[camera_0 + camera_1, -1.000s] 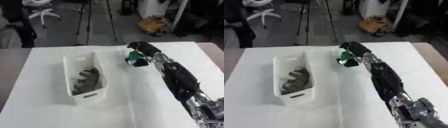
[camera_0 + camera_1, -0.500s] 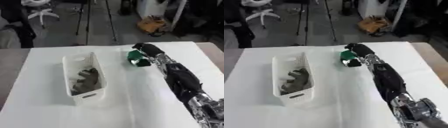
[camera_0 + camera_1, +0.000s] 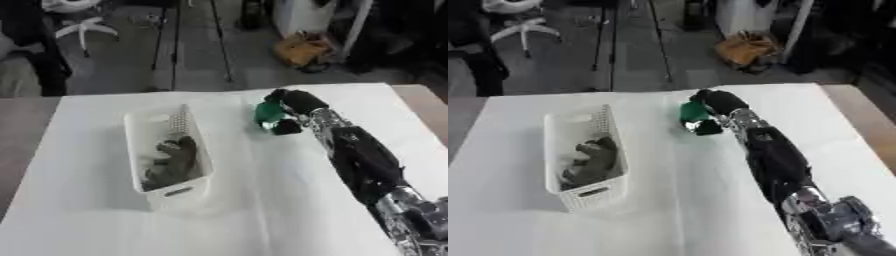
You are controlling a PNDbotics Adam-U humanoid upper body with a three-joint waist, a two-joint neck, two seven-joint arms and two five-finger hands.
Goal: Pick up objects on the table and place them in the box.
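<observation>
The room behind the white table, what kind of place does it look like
Probably a lab or workshop. Behind the table are a swivel chair, tripod legs and a grey floor. The right hand is curled round a green object beside a white basket.

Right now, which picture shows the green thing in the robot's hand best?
The left eye view: the green thing sits a little right of the picture's middle, clear against the white table beside the right hand that holds it. The right eye view shows almost the same, only shifted left, with the hand covering its right side.
</observation>
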